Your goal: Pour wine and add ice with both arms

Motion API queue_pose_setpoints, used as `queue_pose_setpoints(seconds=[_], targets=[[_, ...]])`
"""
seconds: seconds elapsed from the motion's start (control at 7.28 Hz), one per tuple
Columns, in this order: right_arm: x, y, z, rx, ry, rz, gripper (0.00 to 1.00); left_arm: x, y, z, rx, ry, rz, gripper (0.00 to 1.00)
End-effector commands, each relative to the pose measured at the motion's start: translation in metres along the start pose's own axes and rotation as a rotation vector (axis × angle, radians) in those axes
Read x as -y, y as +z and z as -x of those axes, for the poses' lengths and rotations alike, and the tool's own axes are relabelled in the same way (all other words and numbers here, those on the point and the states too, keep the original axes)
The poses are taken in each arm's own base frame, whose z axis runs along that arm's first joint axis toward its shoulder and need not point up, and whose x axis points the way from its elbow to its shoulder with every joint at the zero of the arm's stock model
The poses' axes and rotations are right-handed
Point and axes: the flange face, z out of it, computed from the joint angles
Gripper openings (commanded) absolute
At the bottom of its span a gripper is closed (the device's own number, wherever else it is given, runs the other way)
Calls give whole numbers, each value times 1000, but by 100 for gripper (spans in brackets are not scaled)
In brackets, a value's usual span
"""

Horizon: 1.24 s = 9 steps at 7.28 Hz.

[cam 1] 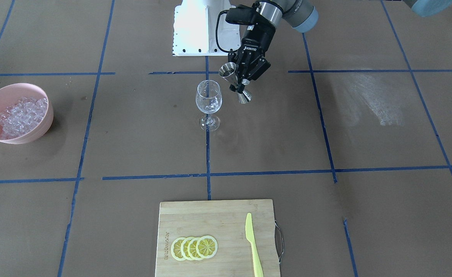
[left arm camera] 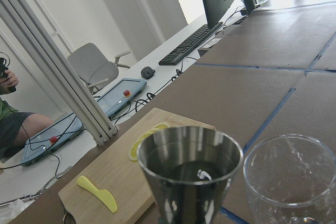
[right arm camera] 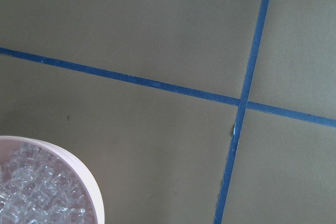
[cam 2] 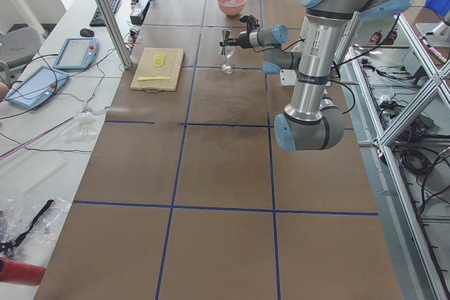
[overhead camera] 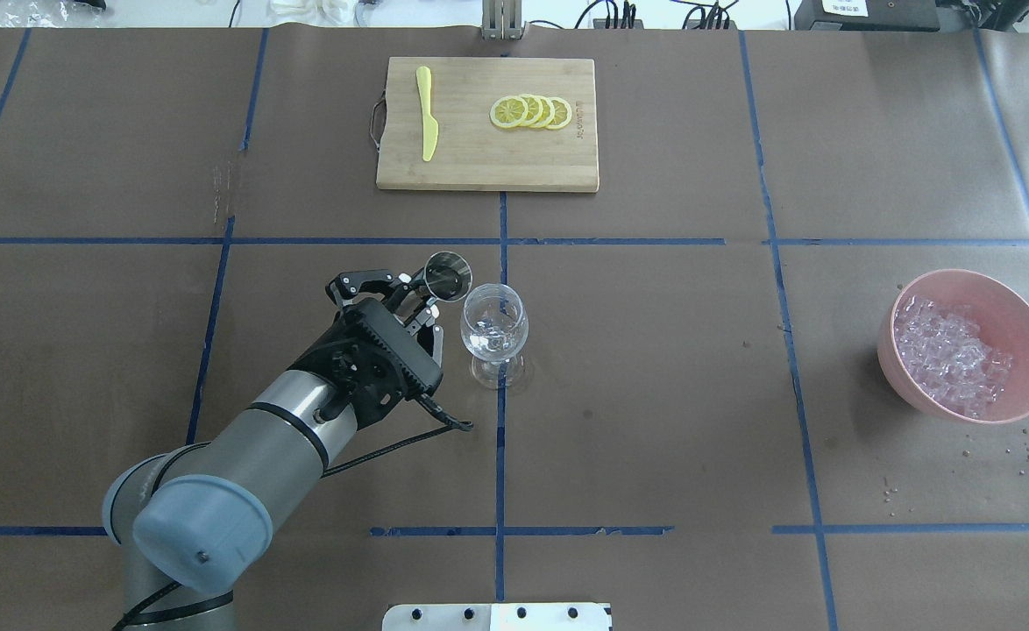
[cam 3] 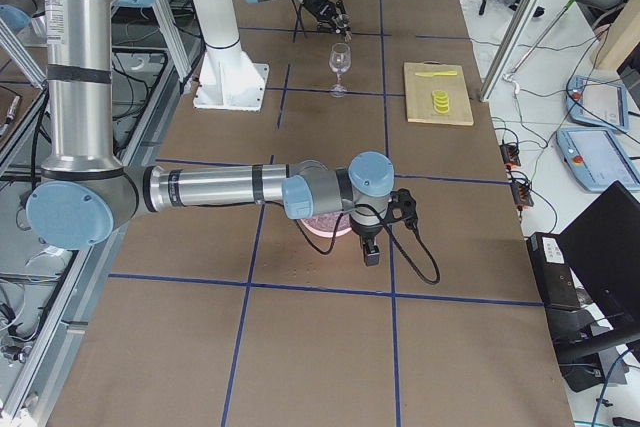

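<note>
My left gripper [cam 1: 244, 79] [overhead camera: 420, 305] is shut on a steel jigger [cam 1: 233, 82] [overhead camera: 447, 276], held above the table just beside the rim of the clear wine glass [cam 1: 208, 100] [overhead camera: 494, 329]. In the left wrist view the jigger [left arm camera: 190, 174] holds dark liquid and the glass [left arm camera: 291, 179] stands to its right. The ice [cam 1: 20, 115] [overhead camera: 948, 355] fills a pink bowl [cam 1: 37, 132] [overhead camera: 1027, 329]. My right gripper [cam 3: 371, 253] shows in the exterior right view, high over that bowl; I cannot tell if it is open or shut. The right wrist view shows the ice [right arm camera: 37, 195] at the lower left.
A bamboo cutting board [cam 1: 210, 219] [overhead camera: 479, 166] at the table's operator side carries yellow lemon slices [cam 1: 194, 248] [overhead camera: 532, 112] and a yellow plastic knife [cam 1: 253, 246] [overhead camera: 427, 123]. The white base block [cam 1: 205, 27] stands behind the glass. Blue tape lines cross the brown table.
</note>
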Motion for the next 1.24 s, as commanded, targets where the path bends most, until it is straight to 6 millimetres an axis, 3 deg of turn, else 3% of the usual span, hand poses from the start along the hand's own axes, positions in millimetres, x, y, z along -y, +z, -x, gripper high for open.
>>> queue_pose_setpoints(seconds=[0.0, 0.55, 1.1], targets=[[1, 0, 0, 0, 0, -1, 100, 9, 7, -4, 14, 196, 56, 0], [1, -2, 2, 3, 0, -4, 100, 12, 16, 8, 72, 442, 122, 0], [1, -1, 2, 3, -2, -2, 100, 20, 19, 3, 58, 621, 165, 0]])
